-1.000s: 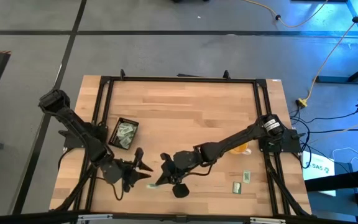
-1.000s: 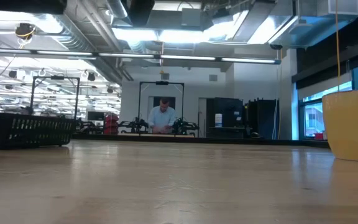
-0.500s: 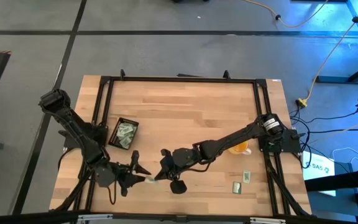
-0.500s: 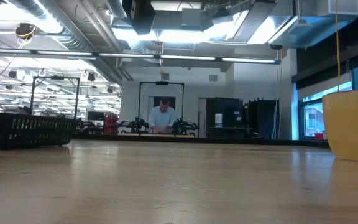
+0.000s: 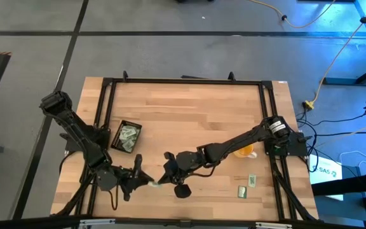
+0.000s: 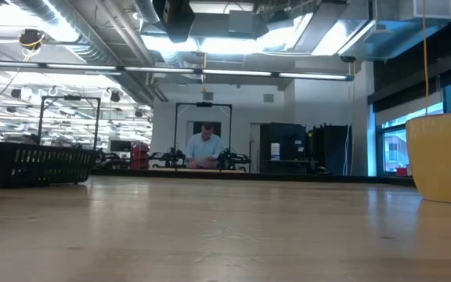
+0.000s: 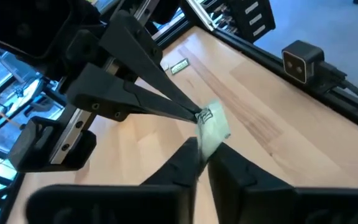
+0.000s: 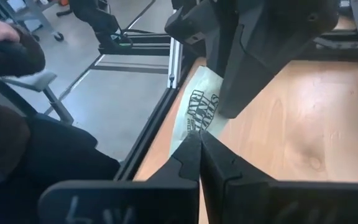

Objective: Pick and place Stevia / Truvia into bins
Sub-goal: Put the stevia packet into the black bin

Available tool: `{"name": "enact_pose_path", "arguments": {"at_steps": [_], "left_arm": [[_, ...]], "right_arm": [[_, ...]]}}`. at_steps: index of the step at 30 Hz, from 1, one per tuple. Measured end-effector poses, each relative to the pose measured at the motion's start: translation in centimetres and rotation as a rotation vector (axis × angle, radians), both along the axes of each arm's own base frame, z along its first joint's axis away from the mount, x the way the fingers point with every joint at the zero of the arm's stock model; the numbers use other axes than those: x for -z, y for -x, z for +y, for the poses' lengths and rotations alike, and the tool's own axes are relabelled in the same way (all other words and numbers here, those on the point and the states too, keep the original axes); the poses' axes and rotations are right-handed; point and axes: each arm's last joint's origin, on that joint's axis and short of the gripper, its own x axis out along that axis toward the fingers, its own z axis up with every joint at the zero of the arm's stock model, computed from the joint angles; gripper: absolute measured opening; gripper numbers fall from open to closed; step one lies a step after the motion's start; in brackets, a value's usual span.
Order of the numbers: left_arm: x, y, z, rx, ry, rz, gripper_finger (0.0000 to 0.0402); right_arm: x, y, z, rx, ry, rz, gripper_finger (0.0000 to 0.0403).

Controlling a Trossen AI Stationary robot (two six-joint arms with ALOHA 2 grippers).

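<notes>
One Stevia / Truvia sachet (image 5: 154,184), pale green and white, hangs above the table near its front edge, between my two grippers. My left gripper (image 5: 146,180) comes at it from the table's left and is shut on it. My right gripper (image 5: 162,180) comes from the right and is shut on its other end. The bin (image 5: 126,136), a small black tray, stands on the table left of centre with several sachets lying in it. Two more sachets (image 5: 251,180) (image 5: 241,190) lie flat at the front right. My left gripper pinches one end of the sachet (image 7: 209,142) between its two fingers, coming almost level from the table's left. The sachet is clear of the table and spans the gap between the grippers. My right gripper pinches the opposite end of the sachet (image 8: 194,126) between its two fingertips, coming from the table's right and slanting slightly down. In the left wrist view its tips sit on the sachet's printed end (image 7: 204,116). The sachet is lifted clear.
A yellow cup (image 5: 245,151) stands on the table under the right arm, and shows at the right of the low view (image 6: 445,157). Black frame rails (image 5: 183,81) border the tabletop. A person (image 6: 204,149) is in the room far behind the table.
My left gripper has barely moved, and has shut on the sachet's free end. My right gripper has kept still, holding the sachet clear of the table.
</notes>
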Motion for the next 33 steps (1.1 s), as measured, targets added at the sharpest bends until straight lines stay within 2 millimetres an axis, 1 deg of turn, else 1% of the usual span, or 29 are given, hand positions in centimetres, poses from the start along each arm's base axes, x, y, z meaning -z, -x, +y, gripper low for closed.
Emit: {"name": "enact_pose_path", "arguments": {"at_steps": [3,7,9,11,14,16,18,21,23,25,28,33], "left_arm": [[0.0,0.0,0.0,0.005,-0.01,0.0,0.0008],[0.0,0.0,0.0,0.003,-0.007,0.003,0.0011],[0.1,0.0,0.0,-0.001,-0.002,0.005,0.0012],[0.1,0.0,0.1,-0.005,-0.008,0.011,0.0011],[0.5,0.2,0.3,-0.04,-0.05,0.027,0.001],[0.8,0.3,0.7,-0.098,-0.087,0.043,0.001],[1.3,0.5,1.2,-0.194,-0.113,0.052,0.001],[1.9,1.0,2.2,-0.355,-0.156,0.048,0.001],[2.3,1.4,2.8,-0.43,-0.189,0.047,0.0009],[2.6,1.6,3.4,-0.493,-0.203,0.042,0.0009],[3.0,1.7,4.3,-0.582,-0.156,0.038,0.0009],[3.5,1.8,6.0,-0.676,-0.164,0.092,0.0008]], "right_arm": [[0.1,0.0,0.0,-0.02,0.042,-0.013,0.0002],[0.1,0.1,0.0,-0.028,0.062,-0.013,0.0008],[0.3,0.2,0.0,-0.034,0.079,0.005,0.0021],[0.9,0.4,-0.2,-0.054,0.139,0.055,0.004],[2.3,1.1,-1.0,-0.05,0.231,0.191,0.0071],[3.0,1.6,-1.7,-0.014,0.258,0.298,0.0088],[3.7,2.2,-2.2,0.043,0.253,0.416,0.0098],[4.3,2.9,-2.5,0.107,0.208,0.549,0.0106],[4.5,3.3,-2.5,0.127,0.201,0.613,0.0107],[4.7,3.6,-2.5,0.122,0.212,0.64,0.0108],[4.7,3.7,-2.2,0.115,0.219,0.636,0.0108],[4.6,3.7,-1.9,0.106,0.216,0.628,0.0108]]}}
